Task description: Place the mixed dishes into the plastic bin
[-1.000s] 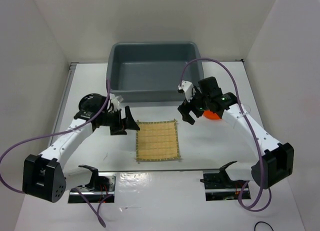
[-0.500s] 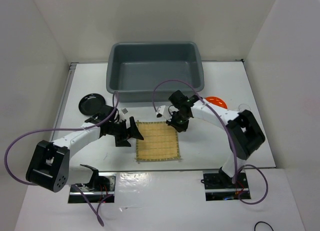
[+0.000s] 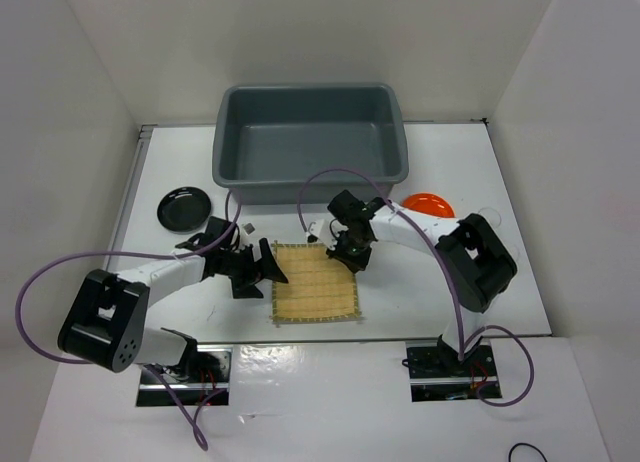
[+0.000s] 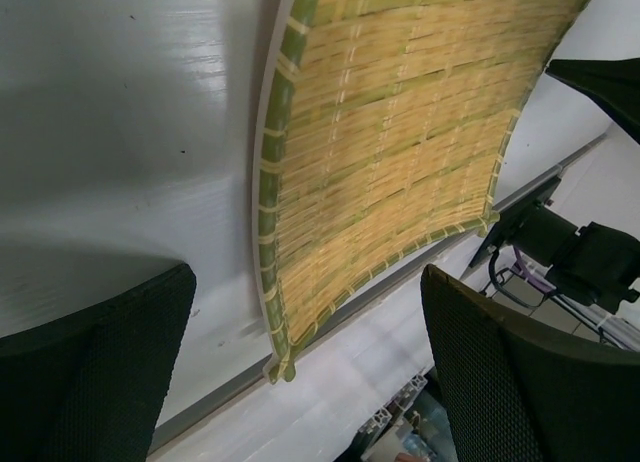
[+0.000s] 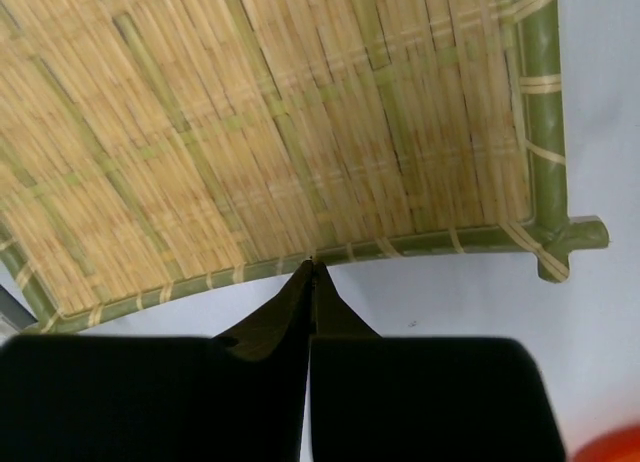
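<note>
The tan woven mat (image 3: pixel 315 282) lies flat on the table in front of the blue-grey plastic bin (image 3: pixel 310 132). My left gripper (image 3: pixel 272 267) is open at the mat's left edge. In the left wrist view the mat (image 4: pixel 400 132) has its near corner between the wide-apart fingers (image 4: pixel 530 382) of this gripper (image 4: pixel 310 382). My right gripper (image 3: pixel 355 262) is shut at the mat's far right corner. Its tips (image 5: pixel 312 267) meet right at the green rim of the mat (image 5: pixel 250 112), with nothing seen between them. The black plate (image 3: pixel 185 207) and the orange plate (image 3: pixel 428 203) sit on the table.
The bin is empty and stands at the back centre. A faint clear cup (image 3: pixel 487 220) sits right of the orange plate, whose edge (image 5: pixel 610 447) shows low in the right wrist view. White walls close in both sides. Purple cables loop over both arms.
My right gripper moved left and down from beside the orange plate to the mat's right edge and shut. My left gripper came down at the mat's left edge, still open.
</note>
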Robot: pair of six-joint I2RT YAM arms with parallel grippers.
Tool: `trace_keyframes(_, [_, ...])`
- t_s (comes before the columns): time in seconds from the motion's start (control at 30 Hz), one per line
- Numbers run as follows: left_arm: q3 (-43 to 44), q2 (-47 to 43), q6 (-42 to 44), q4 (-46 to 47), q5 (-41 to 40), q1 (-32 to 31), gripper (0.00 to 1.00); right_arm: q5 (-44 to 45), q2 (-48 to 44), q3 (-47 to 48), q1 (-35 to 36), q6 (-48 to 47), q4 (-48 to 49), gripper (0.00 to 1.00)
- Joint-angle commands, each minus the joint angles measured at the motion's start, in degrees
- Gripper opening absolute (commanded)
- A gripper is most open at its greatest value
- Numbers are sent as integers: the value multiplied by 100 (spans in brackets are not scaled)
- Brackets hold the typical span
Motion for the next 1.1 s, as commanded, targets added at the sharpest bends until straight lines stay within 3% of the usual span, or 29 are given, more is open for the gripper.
trace_keyframes(0.0, [29,199,41,179,7,-28,100,19,-545,86,59,35,168,0])
trace_keyframes(0.13, [29,200,41,231,7,-28,100,-34,-671,-55,59,-27,291,0])
trace_keyframes(0.6, [38,131,-12,337,112,-28,100,-166,752,59,112,316,590,0])
trace_keyframes(0.77, [-155,7,-327,1011,437,-28,98,-166,867,-55,112,429,704,0])
trace_keyframes(0.83, [-235,7,-451,1504,560,-28,90,-227,867,-117,112,491,766,0])
trace_keyframes(0.87, [-313,85,-573,1689,691,-28,75,-227,867,-117,112,491,766,0])
trace_keyframes(1.0, [-314,358,-627,2050,754,-28,32,-227,815,-169,112,491,818,0])
trace_keyframes(1.07, [-314,533,-627,2330,824,-28,26,-280,762,-240,112,491,819,0])
